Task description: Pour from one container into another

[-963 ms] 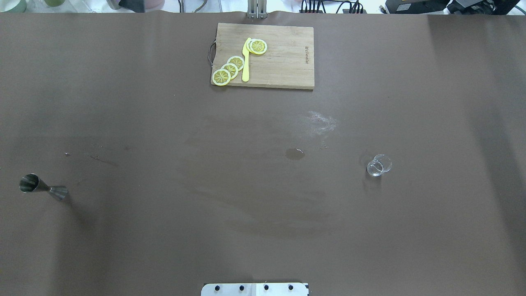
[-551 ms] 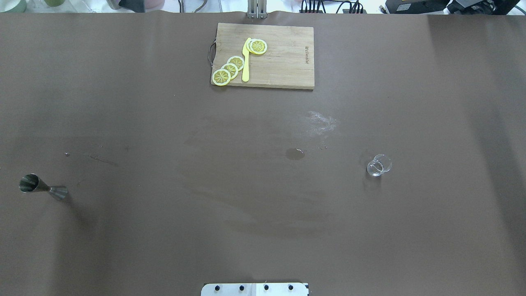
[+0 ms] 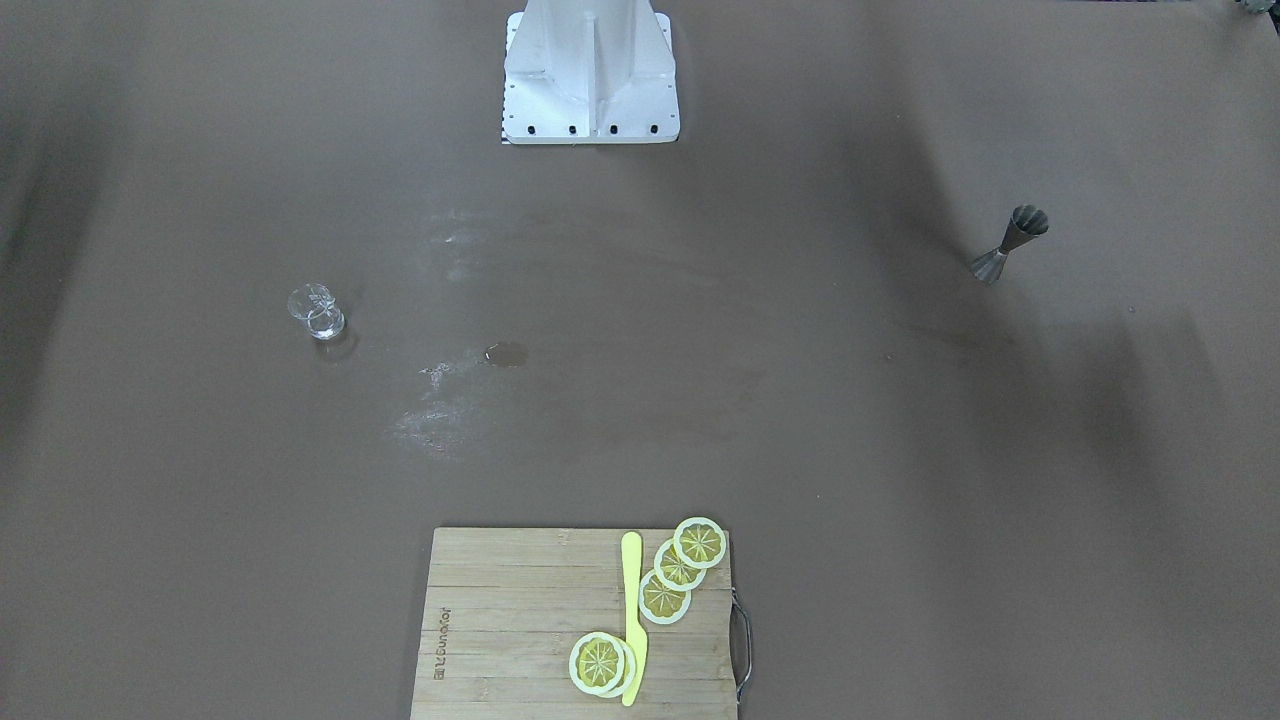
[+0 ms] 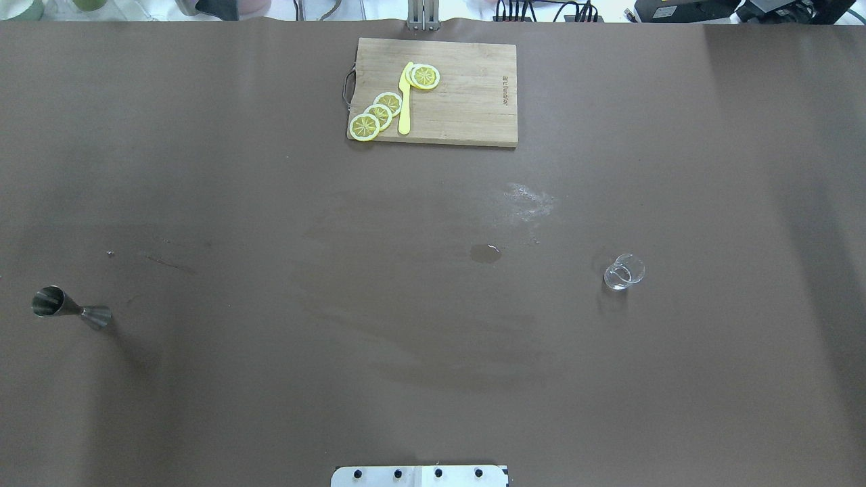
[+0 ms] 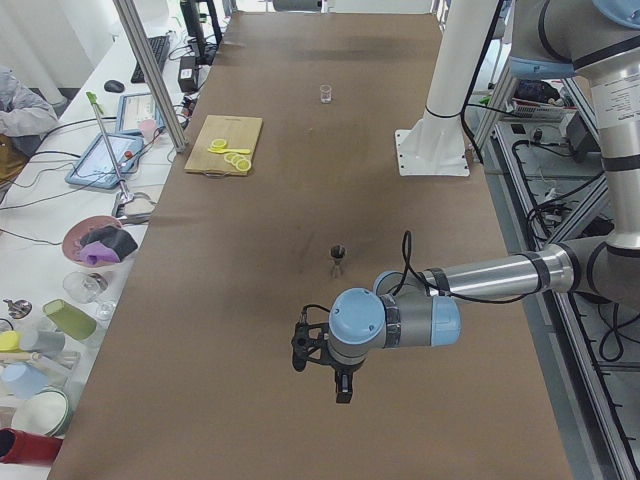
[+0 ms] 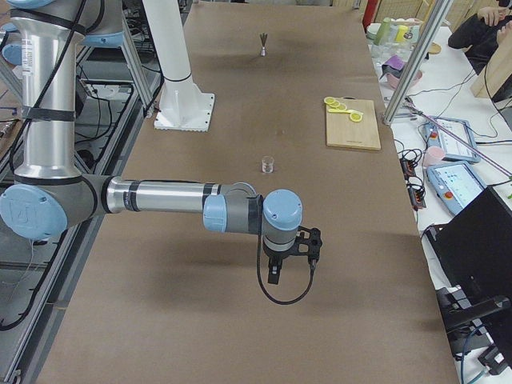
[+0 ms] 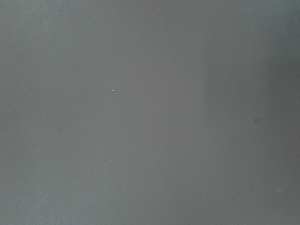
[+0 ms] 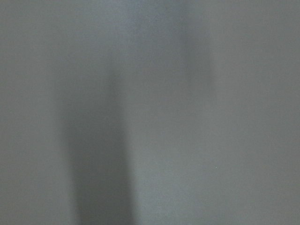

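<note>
Nothing picked up yet; judged to be the very start of the job. The steel jigger [image 4: 71, 309] stands upright on the brown table [image 4: 270, 203], far out on the left of the robot's base [image 3: 590, 80], alone with bare cover all round it. The small clear glass [image 4: 624, 272] stands upright on the right of the base, somewhat closer to it than the jigger, and well apart from the jigger. The split looks deliberate, giving one vessel to each arm's side; on that reading the pour needs the two brought together, most likely over the middle, in front of the base. The left gripper [image 5: 343, 392] hangs over the table with its fingers pointing down, farther out from the base than the jigger and touching nothing. The right gripper [image 6: 274, 276] hangs the same way beyond the glass. Both show only in the side views, so I cannot tell whether their fingers are apart or together; the wrist cameras give only blank table surface. The arms appear parked outboard, which leaves each vessel open to a straight reach inward. A wooden cutting board [image 4: 467, 101] with lemon slices [image 4: 379, 111] and a yellow knife [image 4: 404, 101] lies straight across the table from the base, at the far edge and out of the working lane; it seems to be set dressing, not part of the pour. A small dark damp spot [image 4: 484, 253] and a pale smear [image 4: 531, 199] mark the cover in front of the base, toward the glass. Whether the jigger holds anything cannot be seen.
</note>
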`<state>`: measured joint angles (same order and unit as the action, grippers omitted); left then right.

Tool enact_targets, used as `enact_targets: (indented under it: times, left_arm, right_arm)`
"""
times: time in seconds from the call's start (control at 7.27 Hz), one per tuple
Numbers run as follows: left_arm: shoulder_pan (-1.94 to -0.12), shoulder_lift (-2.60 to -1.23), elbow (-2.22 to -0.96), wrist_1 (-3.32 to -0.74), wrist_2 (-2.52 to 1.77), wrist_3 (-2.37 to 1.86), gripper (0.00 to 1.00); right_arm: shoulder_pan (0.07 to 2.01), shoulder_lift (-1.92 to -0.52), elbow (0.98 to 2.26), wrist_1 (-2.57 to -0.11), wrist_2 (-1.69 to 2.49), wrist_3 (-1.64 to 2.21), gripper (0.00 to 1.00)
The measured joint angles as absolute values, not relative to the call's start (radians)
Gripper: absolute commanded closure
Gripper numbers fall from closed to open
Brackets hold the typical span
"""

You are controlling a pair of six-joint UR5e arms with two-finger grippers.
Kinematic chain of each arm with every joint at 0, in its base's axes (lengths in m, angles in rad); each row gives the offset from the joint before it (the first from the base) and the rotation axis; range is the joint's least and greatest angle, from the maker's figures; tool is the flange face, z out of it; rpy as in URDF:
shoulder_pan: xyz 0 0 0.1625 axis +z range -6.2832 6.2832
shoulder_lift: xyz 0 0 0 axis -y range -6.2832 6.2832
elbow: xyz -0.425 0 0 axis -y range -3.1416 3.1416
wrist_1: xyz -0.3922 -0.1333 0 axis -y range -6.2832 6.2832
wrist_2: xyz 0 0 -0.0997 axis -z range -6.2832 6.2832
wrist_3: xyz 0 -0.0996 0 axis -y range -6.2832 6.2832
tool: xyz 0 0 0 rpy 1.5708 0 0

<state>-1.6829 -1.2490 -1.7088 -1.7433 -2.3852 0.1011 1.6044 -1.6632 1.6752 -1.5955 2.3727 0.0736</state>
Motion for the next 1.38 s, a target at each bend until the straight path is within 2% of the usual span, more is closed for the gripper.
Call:
enact_targets:
  times: [0.69, 1.38]
  left_arm:
    - [-1.681, -1.250, -1.655, -1.824, -2.375, 0.100, 0.01]
    - [-1.681, -1.256, -1.655, -1.825, -2.361, 0.100, 0.01]
  right_arm:
    - [1.601, -1.654, 1.675, -1.582, 2.374, 0.072, 0.00]
    - [1.594, -1.608, 1.683, -1.584, 2.415, 0.068, 0.00]
